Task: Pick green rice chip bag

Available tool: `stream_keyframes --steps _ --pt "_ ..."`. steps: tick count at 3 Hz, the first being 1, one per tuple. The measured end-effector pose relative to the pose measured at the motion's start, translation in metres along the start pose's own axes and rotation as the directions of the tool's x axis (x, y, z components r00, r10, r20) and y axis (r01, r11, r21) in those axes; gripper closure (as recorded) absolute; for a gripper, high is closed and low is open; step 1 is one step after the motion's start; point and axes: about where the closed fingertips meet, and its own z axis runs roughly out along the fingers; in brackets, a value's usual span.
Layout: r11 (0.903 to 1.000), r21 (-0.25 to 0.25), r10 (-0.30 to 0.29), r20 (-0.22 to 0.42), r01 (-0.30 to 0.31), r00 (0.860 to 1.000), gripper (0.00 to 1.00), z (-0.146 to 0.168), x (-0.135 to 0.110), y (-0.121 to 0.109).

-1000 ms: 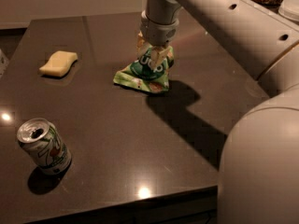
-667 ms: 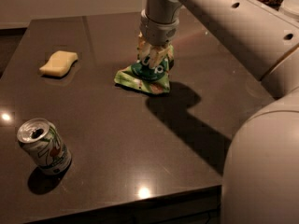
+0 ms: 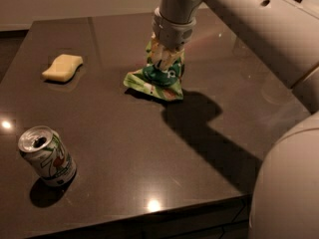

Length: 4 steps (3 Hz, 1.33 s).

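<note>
The green rice chip bag (image 3: 155,79) is a crumpled light-green foil bag with a dark green round logo, near the middle of the dark table (image 3: 149,158). My gripper (image 3: 164,59) comes straight down from above and its pale fingers (image 3: 158,59) are closed on the bag's upper part. The top of the bag stands pinched up between them while its lower corner rests on or just above the tabletop. The arm crosses the upper right of the view.
A silver-and-green soda can (image 3: 47,156) stands open-topped at the front left. A yellow sponge (image 3: 62,67) lies at the back left. The table's front edge runs along the bottom. The robot's pale body (image 3: 286,183) fills the right side.
The bag's upper part is drawn up a little higher between the fingers than a second ago. The can and sponge have not moved.
</note>
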Motion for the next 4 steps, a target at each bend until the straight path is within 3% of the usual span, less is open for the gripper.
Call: stream_keyframes --steps 2,3,4 --pt "0.9917 0.127 0.016 0.038 -0.021 0.999 1.00 -0.054 -0.016 -0.005" --pt "0.9709 0.239 -0.038 0.076 0.018 0.996 1.00 -0.110 -0.043 -0.005" --pt "0.9709 0.239 -0.038 0.076 0.018 0.996 1.00 -0.110 -0.043 -0.005"
